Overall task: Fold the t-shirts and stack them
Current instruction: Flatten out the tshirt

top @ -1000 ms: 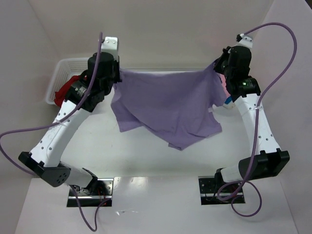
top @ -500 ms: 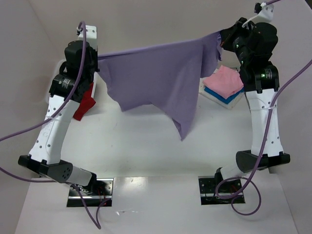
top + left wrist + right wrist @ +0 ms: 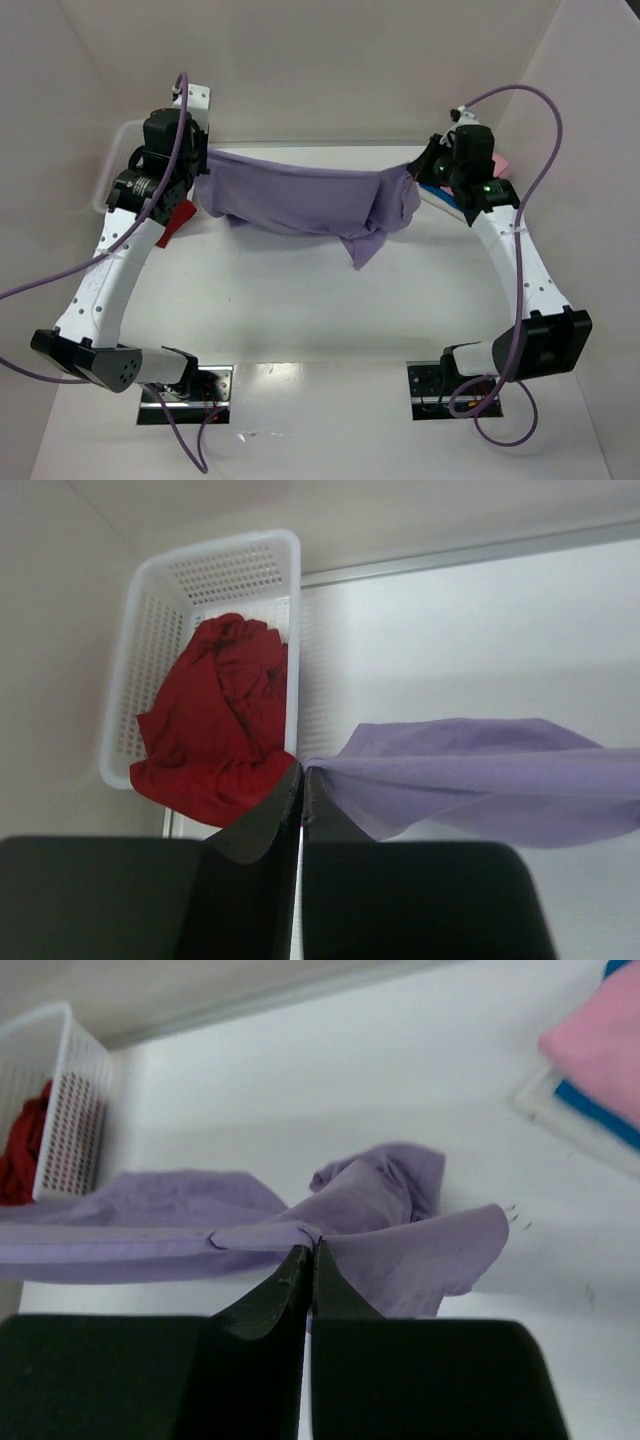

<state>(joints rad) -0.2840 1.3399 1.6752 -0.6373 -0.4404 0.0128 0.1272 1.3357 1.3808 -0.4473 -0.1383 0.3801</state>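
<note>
Top external: lavender shirt [image 3: 300, 200] strung over tabletop [image 3: 300, 300] between left gripper [image 3: 302, 778] and right gripper [image 3: 312, 1253], both clamped on it, unfolded; pink shirt [image 3: 600, 1040] and blue shirt [image 3: 605, 1120] stacked, red shirt [image 3: 215, 720] in basket [image 3: 230, 542] pending.

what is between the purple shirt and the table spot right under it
Nothing visible. The lavender t-shirt hangs pinched between the left hand and right hand, with only bare table beneath.
</note>
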